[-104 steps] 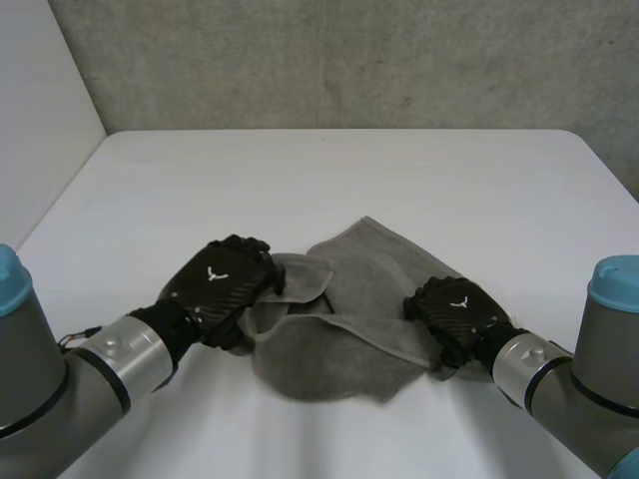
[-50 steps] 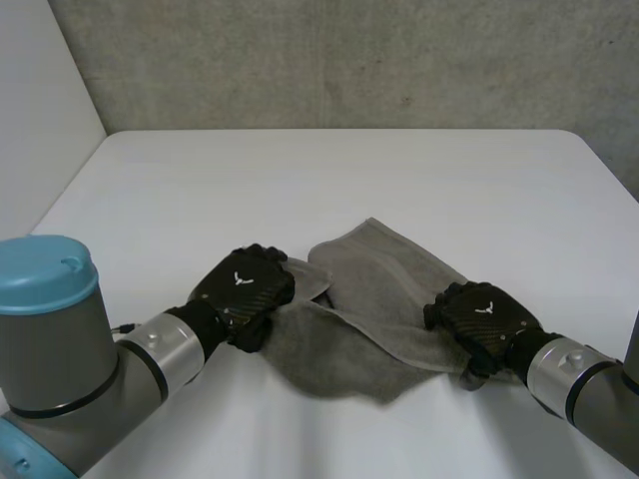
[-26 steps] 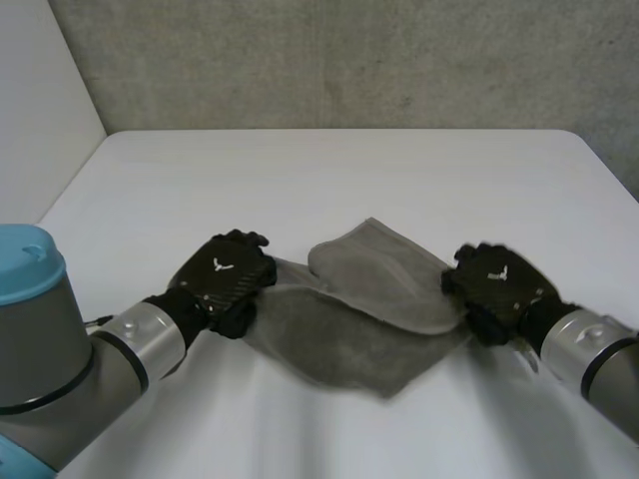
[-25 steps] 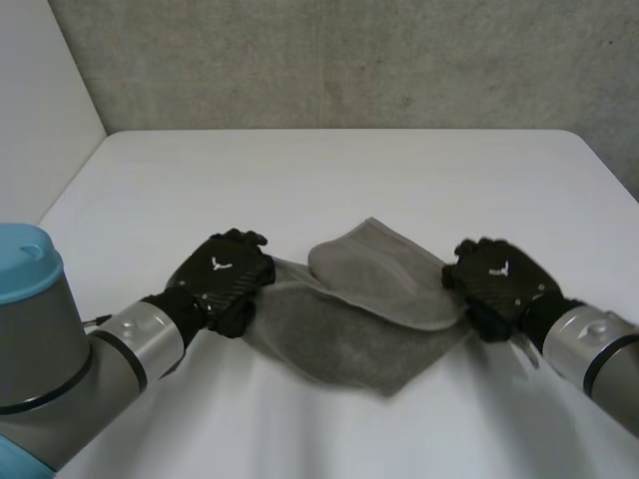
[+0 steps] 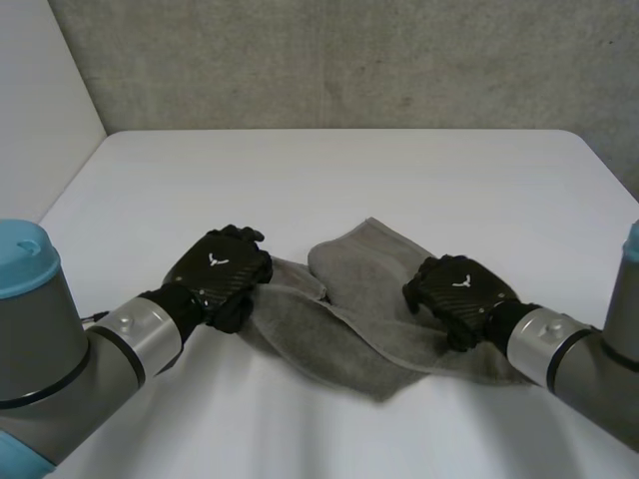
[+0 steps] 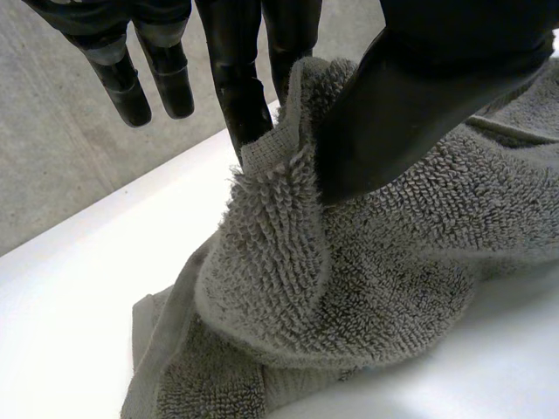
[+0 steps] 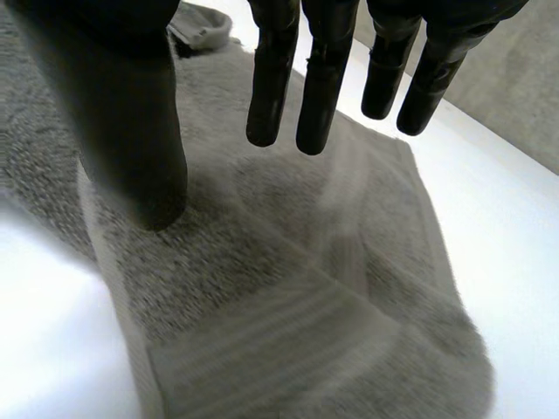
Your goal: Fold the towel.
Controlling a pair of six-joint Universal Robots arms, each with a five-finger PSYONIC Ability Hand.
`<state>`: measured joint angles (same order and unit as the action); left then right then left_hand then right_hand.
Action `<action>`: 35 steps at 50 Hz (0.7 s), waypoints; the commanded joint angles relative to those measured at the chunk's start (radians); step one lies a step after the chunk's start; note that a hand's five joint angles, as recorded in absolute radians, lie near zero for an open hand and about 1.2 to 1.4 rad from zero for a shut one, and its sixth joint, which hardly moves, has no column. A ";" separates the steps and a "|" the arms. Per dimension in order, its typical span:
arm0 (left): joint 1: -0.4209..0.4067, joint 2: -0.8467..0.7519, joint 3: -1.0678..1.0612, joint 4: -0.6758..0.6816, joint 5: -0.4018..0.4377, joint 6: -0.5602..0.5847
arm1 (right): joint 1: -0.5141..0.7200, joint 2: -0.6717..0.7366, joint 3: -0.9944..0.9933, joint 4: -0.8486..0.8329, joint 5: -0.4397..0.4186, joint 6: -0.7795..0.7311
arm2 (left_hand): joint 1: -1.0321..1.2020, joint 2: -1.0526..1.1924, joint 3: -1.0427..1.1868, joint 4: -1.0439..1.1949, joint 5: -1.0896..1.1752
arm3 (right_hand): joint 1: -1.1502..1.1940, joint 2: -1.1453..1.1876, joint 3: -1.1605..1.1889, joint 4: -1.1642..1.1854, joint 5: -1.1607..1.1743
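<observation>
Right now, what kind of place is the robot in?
Probably a lab or test room: a plain white table, a rough grey concrete wall behind it, and just one grey towel to practise on.

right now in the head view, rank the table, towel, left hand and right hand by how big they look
1. table
2. towel
3. left hand and right hand: they look about alike, so no ranking between them.
</observation>
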<state>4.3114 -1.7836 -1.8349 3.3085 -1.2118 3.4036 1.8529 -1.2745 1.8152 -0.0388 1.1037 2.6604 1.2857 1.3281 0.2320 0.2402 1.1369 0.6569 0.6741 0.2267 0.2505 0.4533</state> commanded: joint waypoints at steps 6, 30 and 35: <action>-0.007 0.012 0.003 -0.003 0.000 -0.021 | 0.109 0.021 -0.013 -0.039 0.033 0.226 | 0.111 0.068 -0.057 -0.066 0.085 | -0.128 -0.146 -0.052 -0.076 -0.099; -0.038 0.124 -0.006 -0.006 0.001 -0.106 | 0.216 0.211 -0.206 -0.059 0.050 0.604 | 0.111 0.068 -0.057 -0.066 0.085 | 0.107 0.090 -0.052 -0.076 0.136; -0.029 0.118 -0.017 -0.003 0.001 -0.102 | 0.196 0.184 -0.189 -0.046 0.001 0.604 | 0.111 0.068 -0.057 -0.066 0.085 | 0.738 0.721 -0.052 -0.076 0.767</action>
<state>4.2732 -1.6586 -1.8412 3.3031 -1.2108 3.2984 2.0668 -1.0816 1.6170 -0.0987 1.1490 3.2681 1.2858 1.3282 0.2320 0.2402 1.1370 0.8750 0.9083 0.2267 0.2505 0.7382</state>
